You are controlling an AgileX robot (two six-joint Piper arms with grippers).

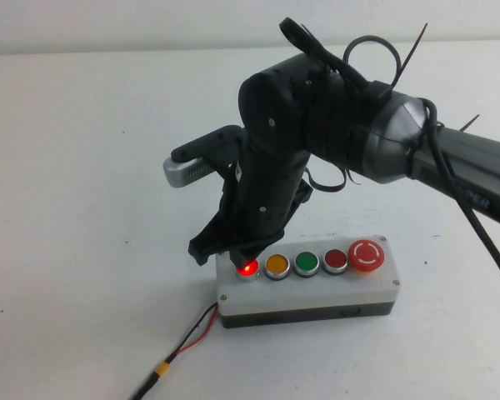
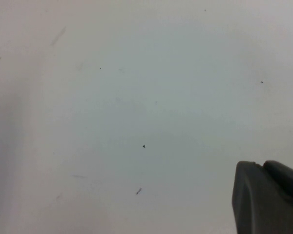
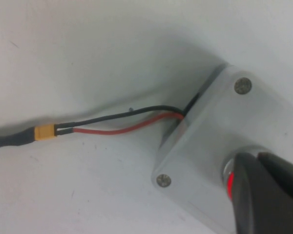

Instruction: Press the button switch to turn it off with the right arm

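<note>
The button switch glows bright red at the left end of a light grey box. My right gripper is shut and points down, its tips on the glowing button. In the right wrist view the closed fingertips cover most of the button switch, with a red glow at their edge. The right arm reaches in from the right. My left gripper is shut over bare white table in the left wrist view; it does not show in the high view.
On the box stand an orange button, a green button, a darker red button and a large red mushroom button. Red and black wires with a yellow connector lead off the box's left end.
</note>
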